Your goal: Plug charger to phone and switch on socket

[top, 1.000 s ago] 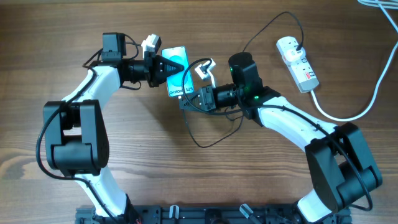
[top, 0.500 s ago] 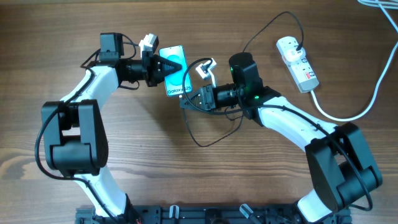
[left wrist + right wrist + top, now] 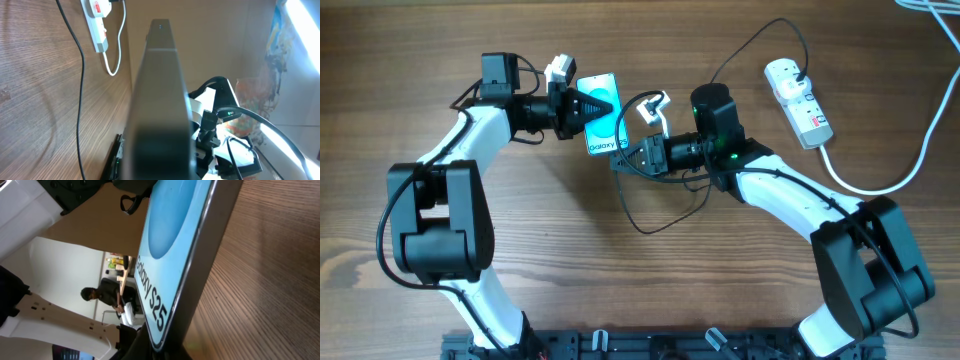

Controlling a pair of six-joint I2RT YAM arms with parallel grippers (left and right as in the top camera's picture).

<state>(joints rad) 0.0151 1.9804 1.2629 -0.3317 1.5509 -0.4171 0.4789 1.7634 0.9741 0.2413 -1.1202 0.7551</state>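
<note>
**Inspector:** State of the left hand (image 3: 582,108)?

**Assistant:** Clamped on the phone (image 3: 605,122), gripping its left long side, near the middle. The left wrist view shows the phone edge-on, straight ahead of that hand.

**Inspector:** And the right hand (image 3: 625,160)?

**Assistant:** Fingers together, sitting just beside the phone's "Galaxy" end. Its wrist view shows the cyan screen and the lettering. What it grips, I cannot tell.

**Inspector:** Location of the charger (image 3: 82,90)?

**Assistant:** The thin black cable leaves the socket (image 3: 798,100), arcs across the surface (image 3: 620,300) and loops below the right hand. The plug tip cannot be made out.

**Inspector:** The socket?

**Assistant:** Lying flat at the far right, well apart from the phone. Its thick white cord (image 3: 880,186) trails off to the right. One red switch (image 3: 98,7) is visible, its position unreadable.
</note>
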